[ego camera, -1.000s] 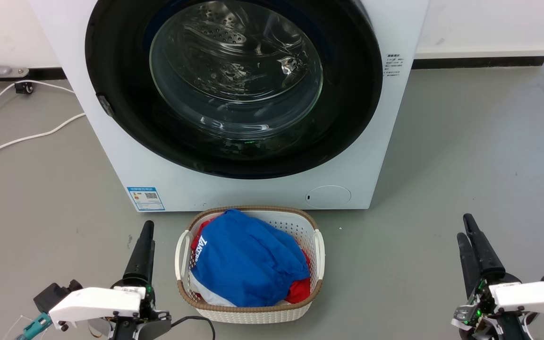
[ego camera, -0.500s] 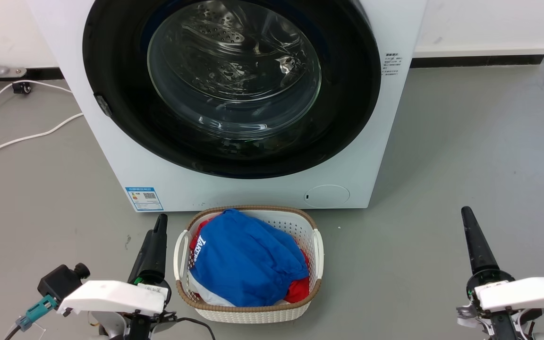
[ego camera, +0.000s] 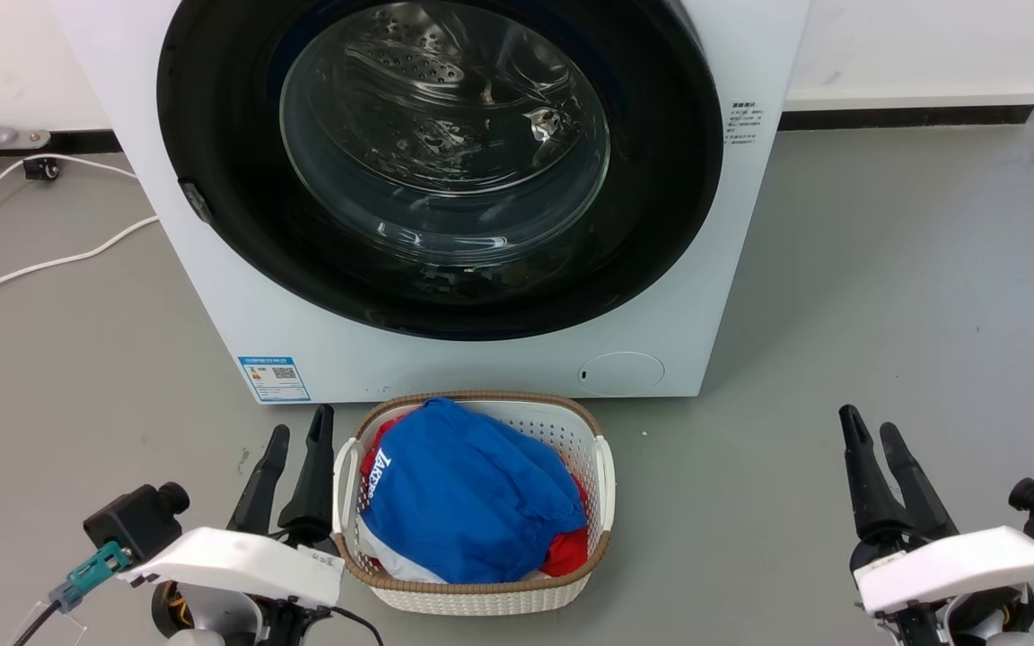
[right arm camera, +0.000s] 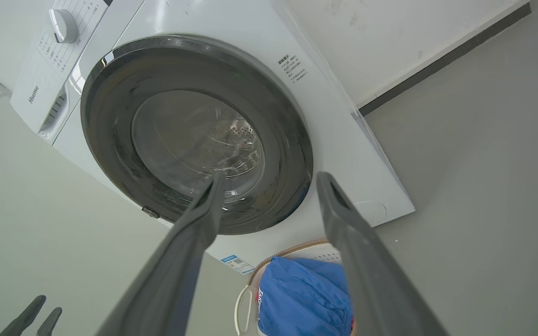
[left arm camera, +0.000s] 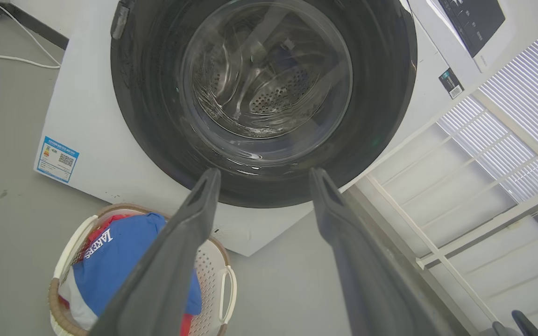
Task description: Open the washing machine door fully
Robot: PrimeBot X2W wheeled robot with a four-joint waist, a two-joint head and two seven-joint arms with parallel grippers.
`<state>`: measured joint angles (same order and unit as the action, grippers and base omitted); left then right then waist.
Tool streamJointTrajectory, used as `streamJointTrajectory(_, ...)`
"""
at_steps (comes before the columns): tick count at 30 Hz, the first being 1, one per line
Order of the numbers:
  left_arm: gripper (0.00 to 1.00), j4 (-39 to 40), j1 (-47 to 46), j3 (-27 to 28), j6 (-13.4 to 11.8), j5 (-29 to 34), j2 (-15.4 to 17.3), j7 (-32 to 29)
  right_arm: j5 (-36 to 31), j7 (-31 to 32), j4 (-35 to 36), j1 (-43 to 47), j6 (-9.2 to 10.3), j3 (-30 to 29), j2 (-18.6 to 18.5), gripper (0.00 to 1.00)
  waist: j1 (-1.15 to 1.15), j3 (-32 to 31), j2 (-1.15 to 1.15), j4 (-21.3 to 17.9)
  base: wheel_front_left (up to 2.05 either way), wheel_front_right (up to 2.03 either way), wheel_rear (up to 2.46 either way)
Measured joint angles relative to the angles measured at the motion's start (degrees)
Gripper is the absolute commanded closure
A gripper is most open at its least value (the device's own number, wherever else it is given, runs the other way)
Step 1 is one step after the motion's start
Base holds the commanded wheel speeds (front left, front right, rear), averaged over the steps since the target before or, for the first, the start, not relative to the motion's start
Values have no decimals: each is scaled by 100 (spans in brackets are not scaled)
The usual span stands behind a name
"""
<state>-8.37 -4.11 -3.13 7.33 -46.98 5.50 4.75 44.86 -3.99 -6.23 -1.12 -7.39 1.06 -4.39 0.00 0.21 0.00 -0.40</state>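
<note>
Floor (ego camera: 885, 296): grey and smooth. We see it on both sides of the machine and under the basket.

Machine (ego camera: 230, 296): a white front-loader that stands on the floor against a pale wall. Its front faces us and takes up the upper middle of the head view.

Door (ego camera: 661, 179): a glossy black disc nearly as wide as the machine. It lies flat against the front, so we read it as closed. The steel drum shows through its clear glass centre. A small grey tab sits on the disc's left edge.

Basket (ego camera: 472, 588): white with a brown woven rim. It stands on the floor just in front of the machine, below the door and between the two grippers.

Garment (ego camera: 472, 493): blue cloth heaped in the basket, with red and white cloth under it.

Left gripper (ego camera: 302, 422): at the lower left of the head view, just beside the basket's left rim. We cannot tell whether it touches the rim. Its fingers (left arm camera: 189, 224) are spread, grip nothing and point toward the door, well short of it.

Right gripper (ego camera: 867, 422): at the lower right of the head view, over bare floor and well apart from the basket. Its fingers (right arm camera: 203, 210) are spread, grip nothing and point toward the door.

Cable (ego camera: 41, 265): white, lying loose on the floor to the left of the machine.

Flap (ego camera: 622, 373): round and white, low on the front, right of centre.

Sticker (ego camera: 275, 379): blue, at the front's lower left corner.
</note>
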Motion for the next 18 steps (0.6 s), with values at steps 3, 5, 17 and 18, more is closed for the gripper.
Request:
streamJointTrajectory(3, 0, 0, 1, -41, -14, 325, 37, 56, -309, 44, 38, 12, 0, 14, 7, 0, 0, -3, 0, 0, 0, 0, 0)
streamJointTrajectory(5, 0, -1, 1, -64, -34, 531, 82, 87, -513, 48, 67, 36, 0, 14, 16, 0, 0, -4, 0, 1, 0, 0, 0)
streamJointTrajectory(17, 0, -63, 2, -200, -113, 1454, 190, 287, -1540, 104, 279, 144, -1, 4, 69, 0, 0, -28, 0, -1, 0, 0, 0)
streamJointTrajectory(18, 0, -63, 2, -207, -130, 1529, 204, 302, -1612, 105, 302, 147, -1, 5, 71, 0, 0, -27, 0, -1, 0, 0, 0)
